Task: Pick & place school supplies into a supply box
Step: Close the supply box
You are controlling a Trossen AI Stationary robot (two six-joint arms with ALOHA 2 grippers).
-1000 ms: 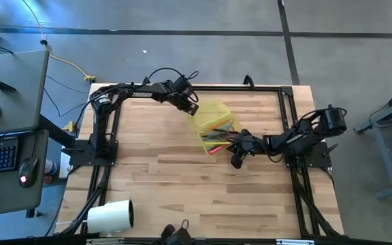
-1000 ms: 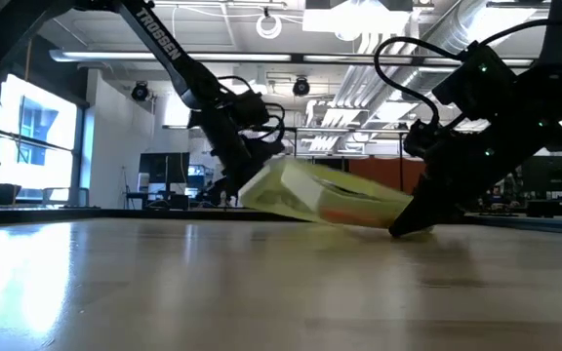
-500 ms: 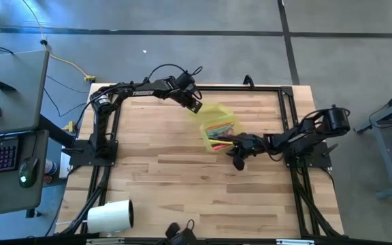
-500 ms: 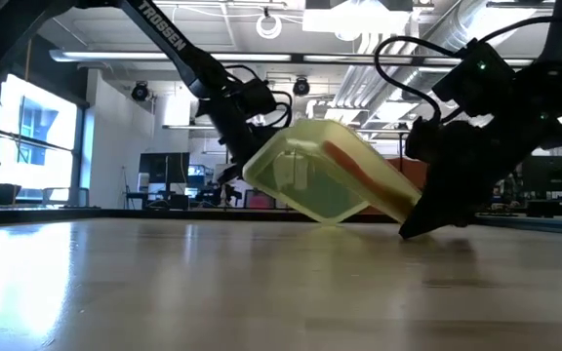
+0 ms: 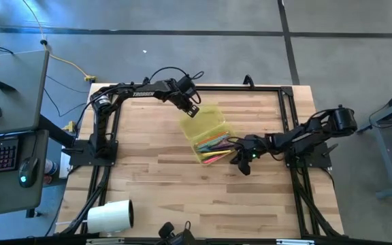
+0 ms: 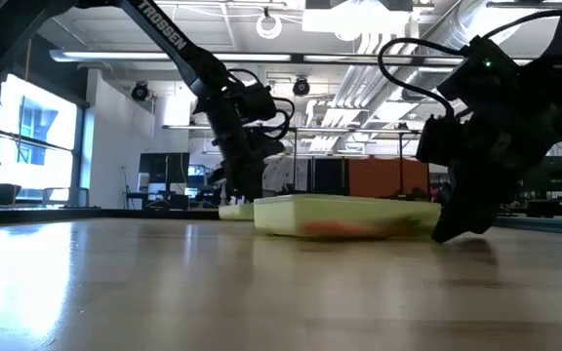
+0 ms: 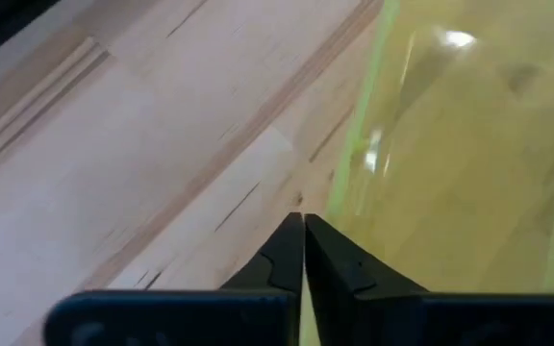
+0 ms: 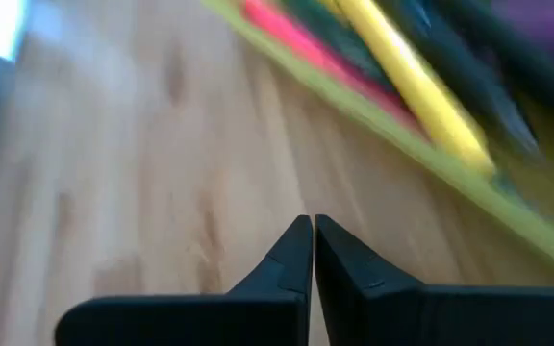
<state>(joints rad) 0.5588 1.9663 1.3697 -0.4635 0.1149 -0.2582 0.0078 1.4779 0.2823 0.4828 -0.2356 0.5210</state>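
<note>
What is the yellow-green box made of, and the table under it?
The supply box looks like thin see-through plastic: the wood grain shows through its glossy lid. The table looks like pale wooden planks, smooth and lightly shiny, with visible grain lines and joints.

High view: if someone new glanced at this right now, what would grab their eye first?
The yellow-green supply box lying open and flat mid-table, one half packed with bright pens and markers. The left gripper, fingers shut, sits at the empty lid's far edge, and the right gripper, also shut, is just beside the filled half. A big white roll lies alone at the near-left corner.
</note>
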